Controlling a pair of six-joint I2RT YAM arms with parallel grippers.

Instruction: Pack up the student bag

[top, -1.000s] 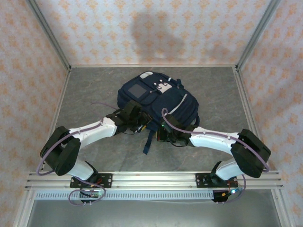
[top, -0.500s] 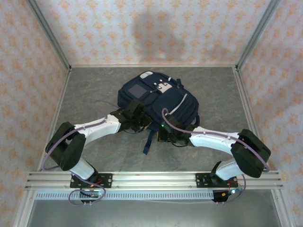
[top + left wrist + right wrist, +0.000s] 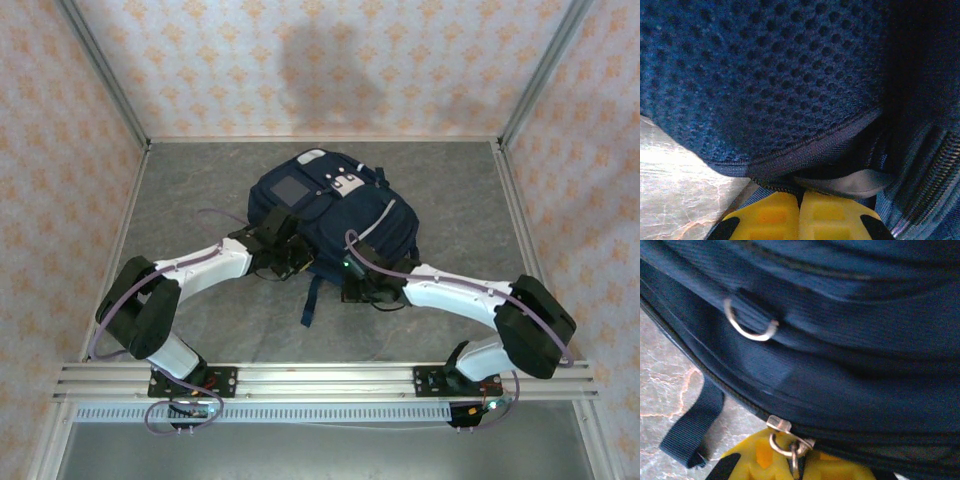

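I note left gripper [image 3: 799,214] clenched shut against the student bag [image 3: 330,205], right gripper [image 3: 790,462] pinching its zipper pull [image 3: 784,436].

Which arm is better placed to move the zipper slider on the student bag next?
Probably the right: the zipper slider sits at the shut right end effector. The left end effector is shut at the mesh edge of the student bag, apparently steadying it.

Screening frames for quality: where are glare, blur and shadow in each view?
Top external: sharp, evenly lit, a soft shadow on the back wall. Left wrist: table blown out white, student bag dark at right. Right wrist: slightly soft throughout, metal ring smeared.
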